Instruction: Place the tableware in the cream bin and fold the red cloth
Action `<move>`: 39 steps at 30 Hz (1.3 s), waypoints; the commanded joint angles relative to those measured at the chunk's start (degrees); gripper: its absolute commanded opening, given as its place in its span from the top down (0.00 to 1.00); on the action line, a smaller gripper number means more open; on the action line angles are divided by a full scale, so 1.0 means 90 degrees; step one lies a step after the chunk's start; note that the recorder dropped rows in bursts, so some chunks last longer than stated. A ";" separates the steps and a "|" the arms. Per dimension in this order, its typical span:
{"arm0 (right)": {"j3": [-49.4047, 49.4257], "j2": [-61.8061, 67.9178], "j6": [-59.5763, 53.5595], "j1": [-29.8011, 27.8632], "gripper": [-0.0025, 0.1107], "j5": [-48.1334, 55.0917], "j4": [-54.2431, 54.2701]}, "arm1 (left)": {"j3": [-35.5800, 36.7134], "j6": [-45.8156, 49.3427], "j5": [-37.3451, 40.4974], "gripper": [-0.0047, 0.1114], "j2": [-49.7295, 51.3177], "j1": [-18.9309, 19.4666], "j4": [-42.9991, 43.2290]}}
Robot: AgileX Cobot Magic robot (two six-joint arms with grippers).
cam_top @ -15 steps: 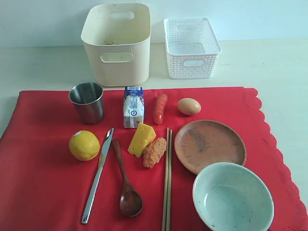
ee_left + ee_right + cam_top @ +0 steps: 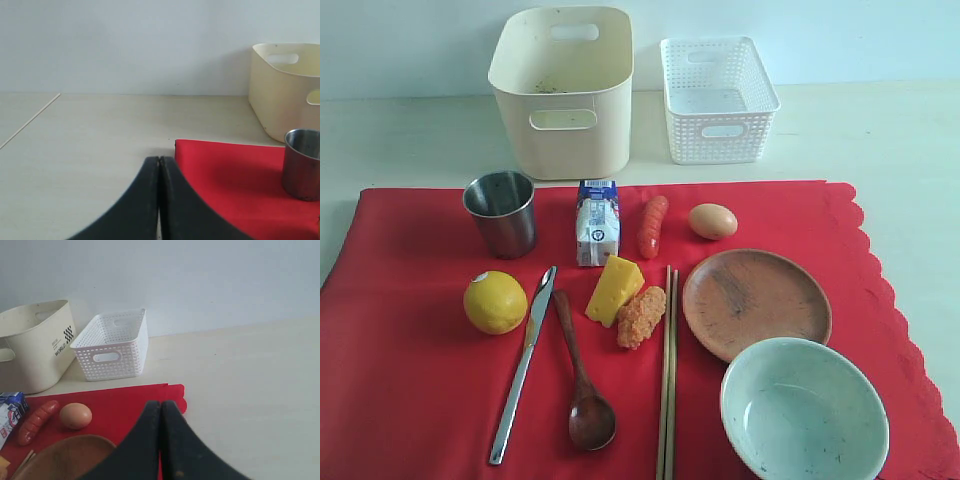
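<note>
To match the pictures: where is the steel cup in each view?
Exterior view: steel cup on the red cloth, upper left, before the cream bin.
Left wrist view: steel cup on the cloth near the bin, cut by the frame edge.
Right wrist view: not in it.
Shared landmark: the cream bin.

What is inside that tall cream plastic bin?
Only a few dark specks show inside the tall cream plastic bin. Its front wall hides the nearer part of the floor.

Red cloth (image 2: 410, 390), cream bin (image 2: 563, 95), white lattice basket (image 2: 718, 100).
</note>
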 commanded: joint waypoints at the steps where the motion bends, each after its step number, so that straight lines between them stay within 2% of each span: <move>1: 0.0035 -0.0041 -0.0017 0.0008 0.98 -0.0119 -0.0013 | -0.0001 0.0000 -0.0019 0.96 -0.0035 0.0009 -0.0049; 13: 0.0035 -0.0041 -0.0003 0.0008 0.98 -0.0511 0.0024 | -0.0001 0.0000 -0.0019 0.96 -0.0035 0.0009 -0.0049; 20: 0.0035 -0.0041 -0.0003 0.0008 0.98 -0.1544 0.1339 | -0.0001 0.0000 -0.0019 0.96 -0.0035 0.0009 -0.0049; 22: 0.0035 -0.0041 -0.0003 0.0008 0.98 -0.1855 0.1366 | -0.0001 0.0000 -0.0019 0.96 -0.0035 0.0009 -0.0049; 28: -0.0085 -0.0041 -0.0018 0.0008 0.98 -0.1847 0.1518 | -0.0001 0.0000 -0.0019 0.96 -0.0035 0.0009 -0.0049; 32: -0.0342 0.0904 -0.0018 0.0008 0.98 -0.2017 0.1518 | -0.0001 0.0000 -0.0019 0.96 -0.0035 0.0009 -0.0049; 39: -0.1346 0.4135 -0.0018 0.0008 0.98 -0.1921 0.1438 | -0.0001 0.0000 -0.0019 0.96 -0.0035 0.0009 -0.0049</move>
